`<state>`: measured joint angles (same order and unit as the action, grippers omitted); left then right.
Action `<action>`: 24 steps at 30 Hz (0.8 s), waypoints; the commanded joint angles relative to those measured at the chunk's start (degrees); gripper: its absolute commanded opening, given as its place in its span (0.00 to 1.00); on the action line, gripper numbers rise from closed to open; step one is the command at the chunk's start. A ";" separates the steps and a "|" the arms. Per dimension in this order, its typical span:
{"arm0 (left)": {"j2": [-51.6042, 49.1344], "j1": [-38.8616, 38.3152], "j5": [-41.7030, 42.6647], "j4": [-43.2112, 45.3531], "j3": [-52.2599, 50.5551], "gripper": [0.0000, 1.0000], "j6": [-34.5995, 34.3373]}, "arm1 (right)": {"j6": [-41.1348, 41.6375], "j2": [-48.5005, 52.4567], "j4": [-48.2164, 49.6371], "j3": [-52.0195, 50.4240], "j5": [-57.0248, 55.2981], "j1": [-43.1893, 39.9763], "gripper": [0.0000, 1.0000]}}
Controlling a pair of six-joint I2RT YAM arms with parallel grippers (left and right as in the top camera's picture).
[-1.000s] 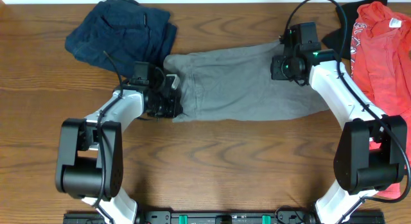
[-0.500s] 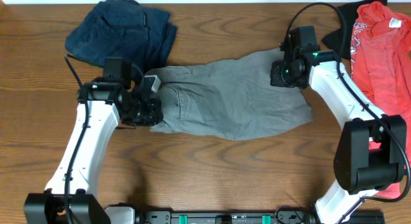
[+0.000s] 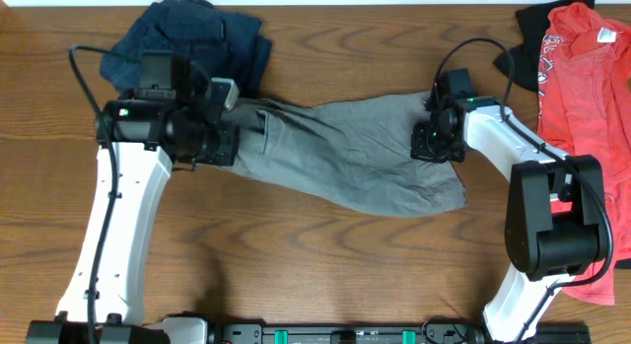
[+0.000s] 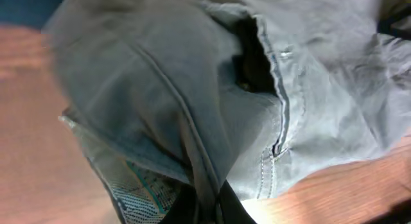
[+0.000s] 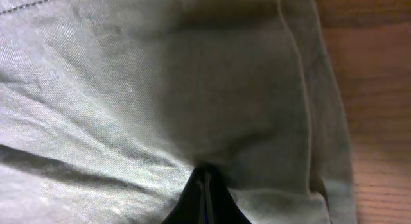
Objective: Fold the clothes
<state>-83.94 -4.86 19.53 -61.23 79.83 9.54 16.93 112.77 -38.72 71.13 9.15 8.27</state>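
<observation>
The grey shorts [image 3: 345,152] slope down from the raised left pincer to the wooden surface [image 3: 325,275], where their right part lies, one end in each pincer. They run from the upper left, widening down to a hem at the lower right.

The left pincer [image 3: 229,137] grips the left end of the shorts. In the left wrist view its dark fingertips [image 4: 221,208] are pressed together on a ridge of grey cloth, which bunches into folds there. A pocket opening [image 4: 253,57] gapes dark beside a stitched seam, and a strip of pale patterned lining [image 4: 138,192] shows at the lower edge.

The right pincer [image 3: 434,139] sits on the upper right part of the shorts. In the right wrist view its tips meet at a narrow point with a pinch of grey cloth between them, and creases fan out from that spot. A hemmed edge runs down the right side of that view, with bare wood beyond it.

A navy garment [image 3: 197,38] is heaped at the upper left, just beside the left end of the shorts; the arm hides whether they touch. A red garment [image 3: 582,78] is spread along the right edge, with a black garment [image 3: 530,24] next to it at the top.
</observation>
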 commanded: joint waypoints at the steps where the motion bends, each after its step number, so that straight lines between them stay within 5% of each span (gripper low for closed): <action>1: -0.70 -4.44 -0.55 0.68 1.14 0.06 1.42 | 1.09 1.27 -0.26 -1.92 0.22 -0.22 0.01; 14: -16.26 -27.12 -0.55 18.32 1.14 0.06 -1.90 | 1.51 1.27 0.44 -1.92 3.19 -0.24 0.01; 24: -19.21 -36.79 -0.55 30.38 5.11 0.06 -2.95 | 2.43 1.27 0.70 -1.92 3.34 -0.24 0.01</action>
<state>-103.66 -40.23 18.22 -31.46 81.01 7.31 18.09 112.75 -38.13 70.85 10.96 7.79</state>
